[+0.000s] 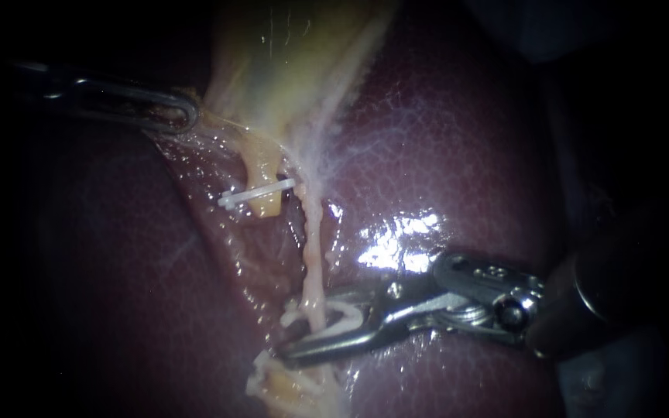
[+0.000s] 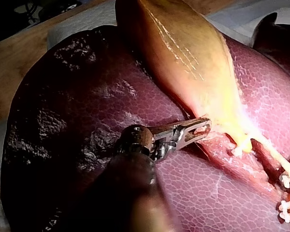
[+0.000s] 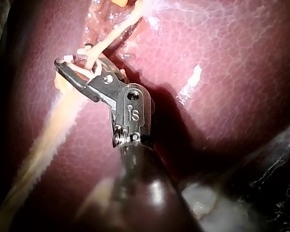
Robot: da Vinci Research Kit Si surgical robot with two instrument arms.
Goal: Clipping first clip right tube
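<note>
On the right instrument, the silver metal right tool [image 1: 288,338] reaches in low over the dark red, glossy liver [image 1: 458,155]. Its jaws stand only a narrow gap apart and are closed on a small white plastic clip [image 1: 342,316], one jaw on each side of it. The thin, pale cream right tube [image 1: 313,232] runs down from the yellowish, glistening gallbladder [image 1: 288,62] and passes between these jaws, within the clip. In the right wrist view the same tube [image 3: 104,46] crosses the tool's tips, and bits of white clip show just beside them.

To the left of that tube, and apart from it, a second white clip [image 1: 257,193] lies straight across a short yellow stub of tube [image 1: 265,205]. Below the right tool's jaws sits another yellow stub [image 1: 288,387] with a white piece at its edge; I cannot tell what that piece is.

On the left instrument, the slim, slotted metal left tool [image 1: 189,112] has its jaws lying together, pinching the thin fringe at the gallbladder's lower edge. The left wrist view shows its tips [image 2: 203,126] touching that edge.

Behind the liver a light wooden table [image 2: 14,67] shows.
</note>
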